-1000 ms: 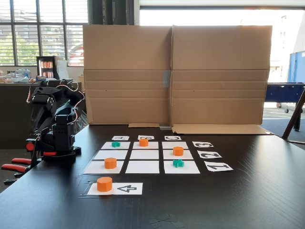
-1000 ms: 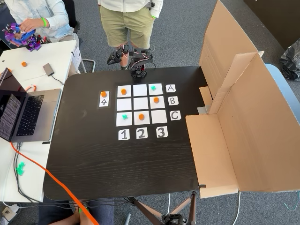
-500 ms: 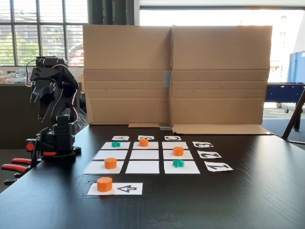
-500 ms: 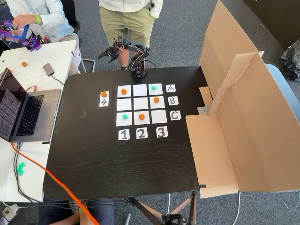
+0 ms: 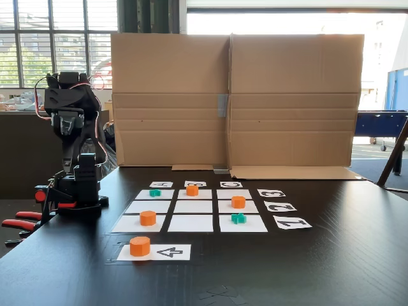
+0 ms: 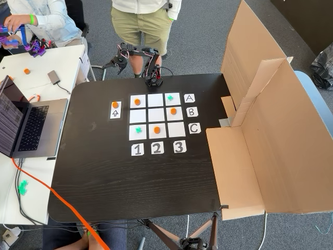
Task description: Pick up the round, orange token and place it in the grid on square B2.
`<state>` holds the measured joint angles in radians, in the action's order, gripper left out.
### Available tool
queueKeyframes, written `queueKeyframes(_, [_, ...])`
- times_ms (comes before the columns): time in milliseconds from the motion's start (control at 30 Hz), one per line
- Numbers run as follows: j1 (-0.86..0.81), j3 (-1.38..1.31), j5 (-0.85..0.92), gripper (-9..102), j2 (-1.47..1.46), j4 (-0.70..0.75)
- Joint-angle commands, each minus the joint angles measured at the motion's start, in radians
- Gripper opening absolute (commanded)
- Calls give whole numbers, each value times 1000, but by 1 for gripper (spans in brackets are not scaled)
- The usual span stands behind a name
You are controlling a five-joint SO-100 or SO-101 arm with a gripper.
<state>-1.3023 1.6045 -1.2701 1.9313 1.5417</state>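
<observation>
The black wood-grain tabletop (image 6: 130, 177) carries the grid of nine white paper squares (image 6: 157, 115), with a folded brown cardboard screen (image 5: 236, 102) along one edge. The round, orange token (image 5: 139, 246) rests on the white arrow-printed sheet (image 5: 167, 252) beside the grid; centre square B2 (image 6: 155, 115) is bare. The gripper (image 6: 111, 64) hangs raised off the tabletop edge near a standing person (image 6: 140, 21); whether it is open or closed cannot be determined.

From above I read cards A (image 6: 189, 98), B (image 6: 191, 111) and C (image 6: 194, 127) right of the grid (image 6: 156, 103), cards 1 (image 6: 137, 150), 2 (image 6: 156, 148) and 3 (image 6: 179, 147) below it, and an arrow on the sheet (image 6: 115, 113) left of it.
</observation>
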Motion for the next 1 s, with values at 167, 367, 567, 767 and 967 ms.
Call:
queueKeyframes(167, [44, -193, 35, 63, -206, 6])
queueKeyframes(367, [106, -253, 49, 63, -330, 6])
queueKeyframes(567, [181, -278, 60, 64, -431, 6])
queueKeyframes(767, [236, -324, 94, 64, -520, 5])
queueKeyframes(967, [275, -371, 100, 65, -612, 3])
